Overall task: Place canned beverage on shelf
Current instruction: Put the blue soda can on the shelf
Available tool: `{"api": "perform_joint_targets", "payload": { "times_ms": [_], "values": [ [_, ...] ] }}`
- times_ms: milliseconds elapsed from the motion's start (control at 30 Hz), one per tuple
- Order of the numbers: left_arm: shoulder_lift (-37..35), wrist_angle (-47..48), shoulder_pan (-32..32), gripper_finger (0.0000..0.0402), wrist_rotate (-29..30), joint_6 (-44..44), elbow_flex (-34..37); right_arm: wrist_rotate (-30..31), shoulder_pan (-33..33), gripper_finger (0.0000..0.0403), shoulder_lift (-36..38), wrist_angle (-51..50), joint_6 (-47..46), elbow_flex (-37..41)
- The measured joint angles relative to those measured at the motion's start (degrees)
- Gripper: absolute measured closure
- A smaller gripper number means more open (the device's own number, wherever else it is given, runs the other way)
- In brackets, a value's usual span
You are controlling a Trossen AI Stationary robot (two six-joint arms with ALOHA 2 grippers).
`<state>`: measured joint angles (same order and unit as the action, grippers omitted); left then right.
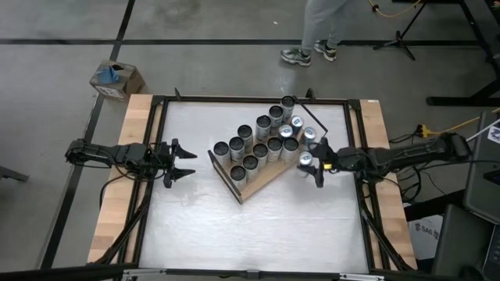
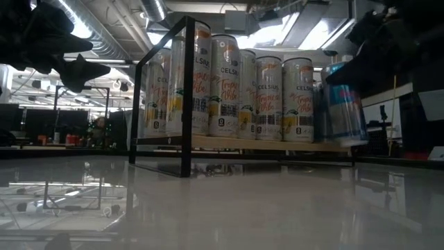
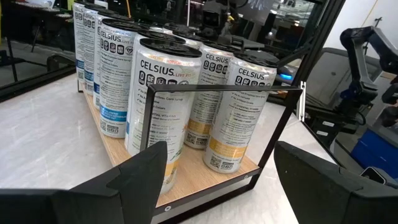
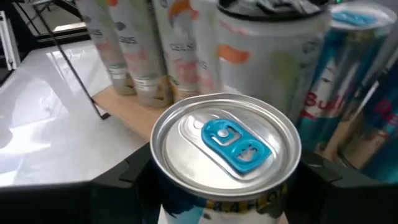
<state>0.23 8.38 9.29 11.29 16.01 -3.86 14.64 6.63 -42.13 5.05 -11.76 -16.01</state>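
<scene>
The shelf [image 1: 262, 182], a light wood board with a black wire frame [image 3: 217, 93], lies turned at an angle in the middle of the table and carries several tall cans [image 1: 258, 144]. My right gripper [image 1: 312, 165] is at the shelf's right end, shut on a canned beverage [image 1: 305, 160] that has a silver top and a blue tab [image 4: 227, 140]. Three more blue-tab cans [image 1: 297, 125] stand just beyond it. My left gripper [image 1: 183, 164] waits open at the table's left side, level and facing the shelf [image 3: 124, 155], with nothing between its fingers. My right gripper pinches the can's side wall [image 4: 163, 186] just below the top rim, one finger [image 4: 124, 180] on each side. The fingers come from the table's right, slanting a little downward. The can [image 2: 343, 114] leans slightly and is clear of the table; whether its bottom touches the shelf board I cannot tell.
Pale wooden planks [image 1: 117, 179] and a black frame border the table on the left and right. A cardboard box [image 1: 117, 78] and a person's legs [image 1: 312, 35] are on the floor beyond the far edge. The white table surface [image 1: 258, 234] near the front edge is free room.
</scene>
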Motion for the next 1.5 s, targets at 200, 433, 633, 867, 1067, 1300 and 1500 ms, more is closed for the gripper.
{"api": "perform_joint_targets", "payload": {
  "times_ms": [200, 433, 633, 867, 1067, 1300, 1500],
  "values": [
    [0.0, 0.0, 0.0, 0.0112, 0.0, 0.0, 0.0, 7.5, 7.0, 0.0168, -1.8, 4.5, -1.4, 0.0],
    [0.0, 0.0, 0.0, 0.0112, 0.0, 0.0, 0.0, 10.1, 10.4, 0.0168, -10.1, 13.8, -2.0, 0.0],
    [0.0, 0.0, 0.0, 0.0112, 0.0, 0.0, 0.0, 11.8, 10.2, 0.0168, -18.1, 21.9, -1.3, 0.0],
    [0.0, 0.0, 0.0, 0.0112, 0.0, 0.0, 0.0, 16.6, 10.2, 0.0168, -19.6, 24.7, 0.7, 0.0],
    [0.0, 0.0, 0.0, 0.0112, 0.0, 0.0, 0.0, 21.0, 10.3, 0.0168, -19.6, 25.1, 3.0, 0.0],
    [0.0, 0.0, 0.0, 0.0112, 0.0, 0.0, 0.0, 22.7, 10.2, 0.0168, -19.6, 25.0, 5.1, 0.0],
    [0.0, 0.0, 0.0, 0.0112, 0.0, 0.0, 0.0, 26.2, 10.2, 0.0168, -19.2, 24.5, 7.3, 0.0]
  ]
}}
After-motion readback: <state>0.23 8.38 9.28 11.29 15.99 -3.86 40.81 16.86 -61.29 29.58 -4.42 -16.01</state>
